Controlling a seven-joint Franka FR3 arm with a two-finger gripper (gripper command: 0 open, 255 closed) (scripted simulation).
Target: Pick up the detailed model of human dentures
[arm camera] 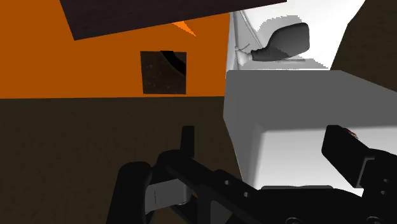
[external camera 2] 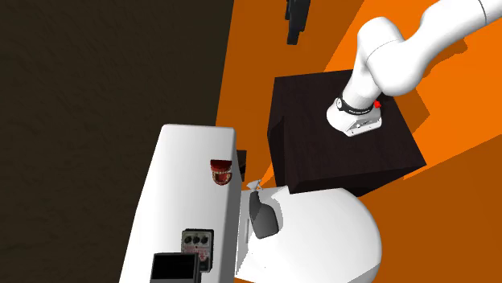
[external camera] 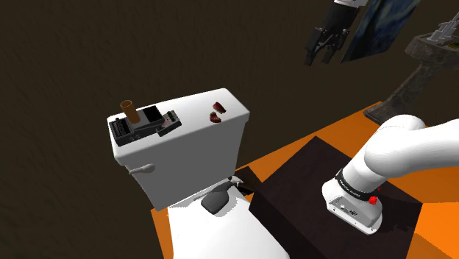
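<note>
Red dentures (external camera: 216,112) (external camera 2: 221,171) lie on the white toilet tank lid (external camera: 193,110), near the lid's end closest to the dark stand (external camera: 324,221). A black box (external camera: 126,131) and brown cylinder (external camera: 129,112) sit at the lid's far end. The arm rises from the stand, elbow bent. The gripper (external camera: 318,57) (arm camera: 262,137) hangs high, clear of the lid, its 2 fingers spread with nothing between them.

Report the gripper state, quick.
Gripper: open, fingers apart, holding nothing. The dentures lie on the toilet tank, not between the fingers.
</note>
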